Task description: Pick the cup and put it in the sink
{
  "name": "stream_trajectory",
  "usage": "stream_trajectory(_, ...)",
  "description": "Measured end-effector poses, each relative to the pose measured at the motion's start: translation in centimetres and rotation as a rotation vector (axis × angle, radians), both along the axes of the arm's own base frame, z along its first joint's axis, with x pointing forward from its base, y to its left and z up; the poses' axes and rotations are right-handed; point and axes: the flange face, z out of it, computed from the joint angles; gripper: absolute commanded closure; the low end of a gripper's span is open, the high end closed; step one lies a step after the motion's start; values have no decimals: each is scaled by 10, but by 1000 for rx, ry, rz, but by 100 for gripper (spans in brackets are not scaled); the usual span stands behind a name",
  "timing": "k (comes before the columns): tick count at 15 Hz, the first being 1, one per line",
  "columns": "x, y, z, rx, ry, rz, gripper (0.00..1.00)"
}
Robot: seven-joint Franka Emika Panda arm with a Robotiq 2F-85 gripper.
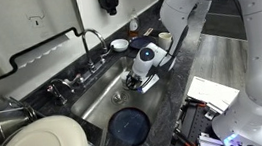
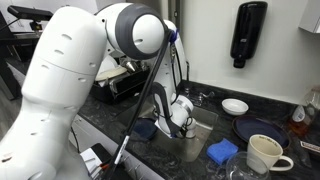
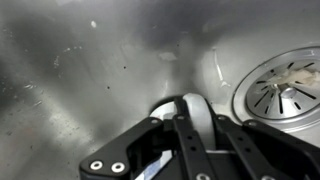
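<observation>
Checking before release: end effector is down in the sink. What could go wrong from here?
1. The end effector seems shut on the cup over the sink floor. Contact is unclear, so releasing could tip it or roll it toward the drain.
2. A blue plate lies in the sink nearby, and the cup could strike it.
</observation>
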Motion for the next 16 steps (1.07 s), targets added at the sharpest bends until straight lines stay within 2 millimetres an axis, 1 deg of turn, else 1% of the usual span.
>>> stream_trajectory(1, 1, -1, -2, 2, -4, -3, 52)
stream_trajectory(8, 4, -4, -1, 0, -36, -14, 2)
stream_trajectory(11, -3, -4, -4, 2, -16, -21, 0)
stream_trajectory(14, -18, -4, -8, 5, 32, -24, 0)
stream_trajectory(16, -29, -5, -5, 4, 65, -21, 0)
